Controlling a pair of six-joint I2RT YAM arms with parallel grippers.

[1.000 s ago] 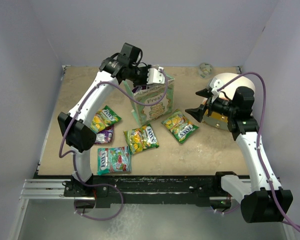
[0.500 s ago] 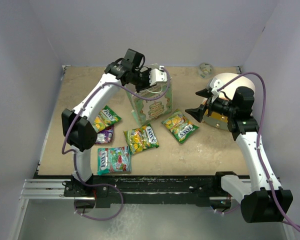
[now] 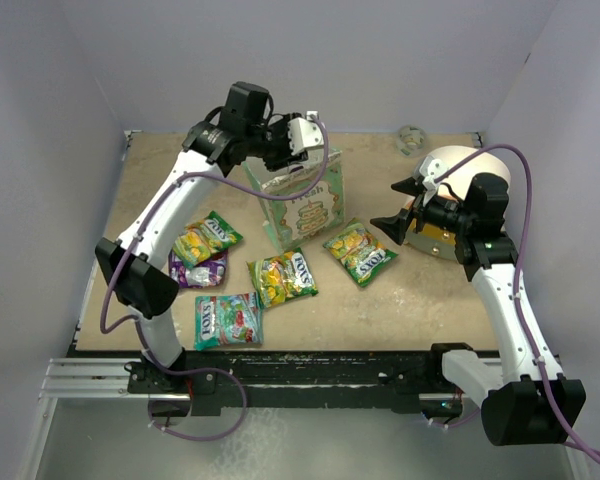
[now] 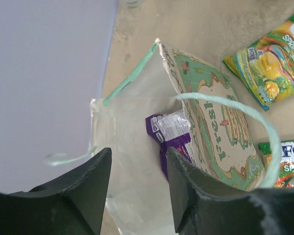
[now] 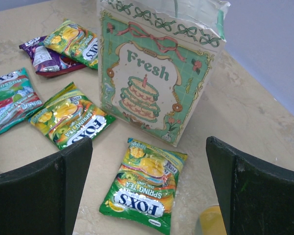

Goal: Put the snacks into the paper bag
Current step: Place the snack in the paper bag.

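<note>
Your left gripper (image 4: 138, 156) hangs right over the paper bag (image 3: 305, 205), fingers spread, nothing between them. The bag is thin mint-green paper with string handles. It stands upright with its mouth open to the ceiling and its cake panel facing your right gripper (image 3: 395, 205) (also spread wide and empty, off to the bag's right). Inside the bag, one glossy flat purple packet (image 4: 169, 139) stands on end against the front wall. Five more shiny flat packets lie on the tan tabletop (image 3: 430, 290). Three are yellow-green packets: left of the bag (image 3: 208, 238), in front of it (image 3: 283, 277), and at its front-right corner (image 3: 360, 252), that last one's long axis slanting. A second purple packet (image 3: 202, 270) and a teal-and-red packet (image 3: 228, 320) lie front-left of the bag.
</note>
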